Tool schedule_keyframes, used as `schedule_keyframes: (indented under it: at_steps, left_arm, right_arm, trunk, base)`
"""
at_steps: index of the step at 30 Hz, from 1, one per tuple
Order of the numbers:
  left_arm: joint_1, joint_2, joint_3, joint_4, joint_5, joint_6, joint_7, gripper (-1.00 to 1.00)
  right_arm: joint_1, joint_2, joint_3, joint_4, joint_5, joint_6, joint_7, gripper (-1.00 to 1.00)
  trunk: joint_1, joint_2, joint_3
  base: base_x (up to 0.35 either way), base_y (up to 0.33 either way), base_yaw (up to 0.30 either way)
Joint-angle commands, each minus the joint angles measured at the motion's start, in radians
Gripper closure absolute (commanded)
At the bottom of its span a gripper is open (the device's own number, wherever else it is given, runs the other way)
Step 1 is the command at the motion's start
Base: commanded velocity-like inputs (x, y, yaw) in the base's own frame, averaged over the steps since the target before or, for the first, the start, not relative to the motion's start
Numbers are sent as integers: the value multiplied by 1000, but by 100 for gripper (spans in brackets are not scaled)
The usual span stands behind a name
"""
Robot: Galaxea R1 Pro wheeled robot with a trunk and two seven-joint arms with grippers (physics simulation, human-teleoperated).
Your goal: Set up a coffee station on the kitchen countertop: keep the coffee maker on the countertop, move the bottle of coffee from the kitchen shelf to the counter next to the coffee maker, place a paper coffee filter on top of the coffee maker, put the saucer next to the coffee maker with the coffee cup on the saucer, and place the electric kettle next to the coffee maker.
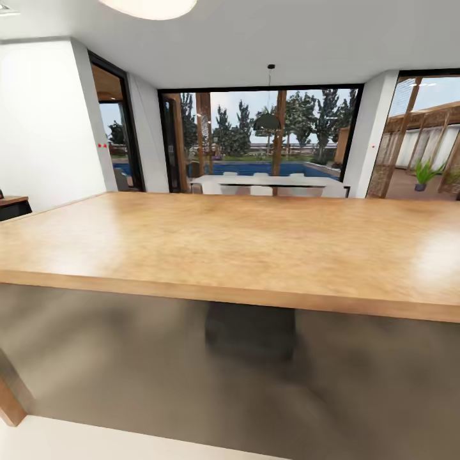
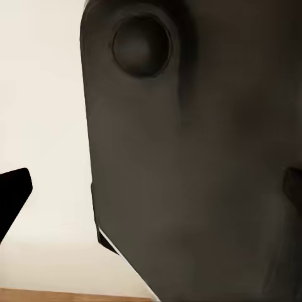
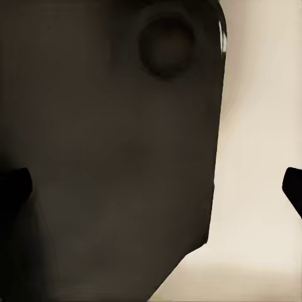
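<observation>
Your head camera faces a broad, bare wooden island worktop (image 1: 243, 243), its thick front edge running across the view above a dark grey-brown panel (image 1: 160, 358) with a darker block (image 1: 250, 329) at its centre. This is the larger island top, with none of the coffee station's items on it. A strip of pale floor (image 1: 96, 441) lies at the near foot of the island.

Beyond the island, a long white dining table (image 1: 268, 183) with white chairs stands before floor-to-ceiling glazing (image 1: 255, 128) that looks out on a blue pool (image 1: 268, 168) and a line of trees. A dark pendant lamp (image 1: 267, 120) hangs over that table. A white wall (image 1: 45, 121) closes the left side, a round ceiling light (image 1: 150, 6) sits overhead, and a potted green plant (image 1: 423, 172) stands outside at far right.

In your left wrist view, the left hand (image 2: 151, 195) shows one black fingertip (image 2: 12, 195) at one edge and a sliver of the other at the opposite edge, so the fingers stand well apart, with a dark rounded robot body part (image 2: 201, 163) close ahead against a cream surface. In your right wrist view, the right hand (image 3: 154, 189) likewise has its fingertips (image 3: 12, 189) spread wide at either edge, facing a similar dark body panel (image 3: 107, 151).
</observation>
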Motion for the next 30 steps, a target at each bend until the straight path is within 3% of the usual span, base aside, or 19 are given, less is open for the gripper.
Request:
schedule_keyframes:
  at_steps: [1, 5, 11, 20, 23, 29, 30]
  left_arm:
    - [1, -6, -6, -6, -2, -6, -6, -100]
    - [1, -28, -13, -28, -2, -27, -6, -100]
    - [1, -29, -13, -57, -2, -27, -6, -100]
    - [1, -29, -13, -54, -2, -27, -6, -100]
    - [1, -40, -2, -72, 0, -35, 1, -100]
    - [1, -45, 1, -105, 2, -39, 4, -100]
    - [1, -45, 1, -222, 2, -39, 4, -100]
  right_arm:
    - [-6, -6, -1, -6, 4, -6, 0, -100]
    - [-29, -12, 0, -29, 4, -15, 0, -100]
    - [-63, -12, 0, -34, 4, -15, 0, -100]
    - [-64, -12, 0, -33, 4, -15, 0, -100]
    - [-81, -29, -4, -50, -1, -32, -1, -100]
    - [-116, -34, -6, -85, -5, -66, -3, -100]
    - [-170, -34, -6, -98, -5, -196, -3, -100]
  trunk:
    - [0, 0, 0]
    - [0, 0, 0]
    - [0, 0, 0]
    - [0, 0, 0]
    - [0, 0, 0]
    - [0, 0, 0]
    - [0, 0, 0]
  base:
    - [0, 0, 0]
    - [0, 0, 0]
    - [0, 0, 0]
    - [0, 0, 0]
    - [0, 0, 0]
    - [0, 0, 14]
    - [0, 0, 94]
